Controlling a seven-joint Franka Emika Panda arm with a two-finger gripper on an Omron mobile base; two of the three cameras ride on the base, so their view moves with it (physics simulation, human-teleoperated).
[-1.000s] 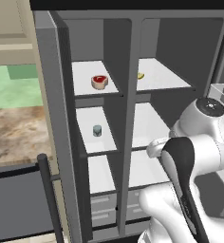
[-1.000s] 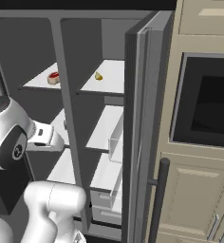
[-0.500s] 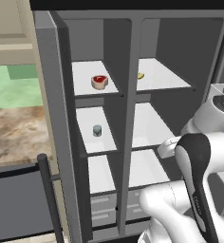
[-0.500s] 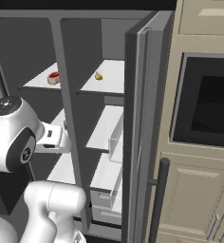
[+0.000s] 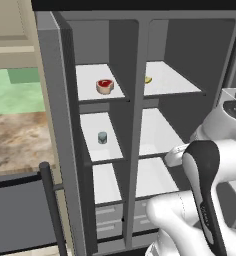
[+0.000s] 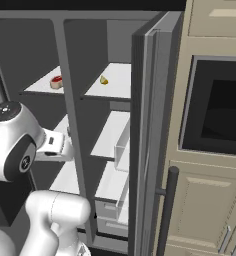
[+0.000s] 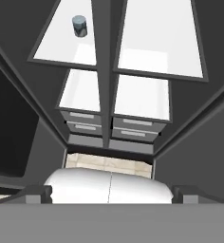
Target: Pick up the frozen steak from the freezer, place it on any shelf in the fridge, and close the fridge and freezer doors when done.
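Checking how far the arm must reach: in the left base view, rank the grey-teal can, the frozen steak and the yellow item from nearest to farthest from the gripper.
1. Grey-teal can, freezer's middle shelf.
2. Yellow item, fridge's top shelf.
3. Frozen steak, freezer's top shelf, close to the yellow item's distance.

The gripper itself is hidden behind the arm.

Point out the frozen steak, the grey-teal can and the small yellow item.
frozen steak (image 5: 105,86), left base view, its red top.
grey-teal can (image 5: 102,137), left base view, its side.
small yellow item (image 6: 104,80), right base view, its middle.
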